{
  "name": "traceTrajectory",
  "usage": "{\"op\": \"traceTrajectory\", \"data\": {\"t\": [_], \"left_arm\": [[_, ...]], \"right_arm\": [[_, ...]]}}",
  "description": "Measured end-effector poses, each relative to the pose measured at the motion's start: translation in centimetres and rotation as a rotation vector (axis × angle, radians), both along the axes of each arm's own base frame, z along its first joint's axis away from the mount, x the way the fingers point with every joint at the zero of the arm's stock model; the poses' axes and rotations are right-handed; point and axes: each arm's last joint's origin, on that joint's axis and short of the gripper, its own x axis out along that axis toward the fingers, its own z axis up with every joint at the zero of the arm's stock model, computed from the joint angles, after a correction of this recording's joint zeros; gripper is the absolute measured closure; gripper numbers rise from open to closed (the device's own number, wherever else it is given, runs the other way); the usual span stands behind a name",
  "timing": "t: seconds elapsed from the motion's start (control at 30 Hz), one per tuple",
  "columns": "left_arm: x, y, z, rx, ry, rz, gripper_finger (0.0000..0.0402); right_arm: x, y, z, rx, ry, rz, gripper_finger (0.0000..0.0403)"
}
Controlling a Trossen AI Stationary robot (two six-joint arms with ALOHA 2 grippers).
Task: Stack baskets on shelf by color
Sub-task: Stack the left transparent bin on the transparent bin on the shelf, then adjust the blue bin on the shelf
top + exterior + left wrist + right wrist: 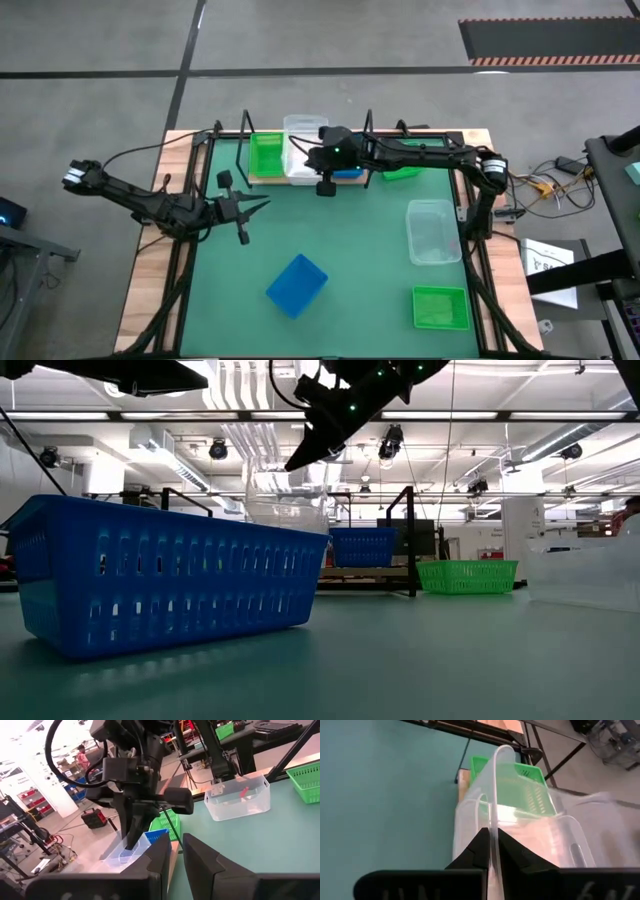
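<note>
The wooden shelf (262, 181) stands at the table's far edge. On it are a green basket (266, 153), a clear basket (303, 148) in the middle and a blue basket (348, 173). My right gripper (318, 160) (494, 851) hangs over the shelf's middle, shut on the clear basket (530, 835). Another clear rim (479, 805) shows just inside it. My left gripper (262, 204) (176, 852) waits over the mat's left part, nothing between its fingers, which stand a narrow gap apart. Loose on the mat lie a blue basket (297, 284), a clear one (433, 231) and a green one (440, 307). My right gripper pinches the clear basket's side wall at its rim (494, 827), one finger inside the basket and one outside. The fingers come in at a slant, pointing more sideways than down. The basket hangs over the shelf next to the green basket (520, 785); whether its bottom rests on anything I cannot tell.
Another green basket (400, 172) sits on the mat just right of the shelf. Black wire uprights (368, 125) rise at both shelf ends. The near blue basket (160, 575) fills the left of the low view. Bare mat lies between the shelf and the loose baskets.
</note>
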Motion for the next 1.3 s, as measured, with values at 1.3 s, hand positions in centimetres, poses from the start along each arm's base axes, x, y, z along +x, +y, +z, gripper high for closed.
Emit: {"op": "traceTrajectory", "data": {"t": [1.3], "left_arm": [[0.0,0.0,0.3,0.038,-0.006,-0.001,0.0364]], "right_arm": [[0.3,1.0,1.1,0.098,0.154,-0.116,0.0263]]}}
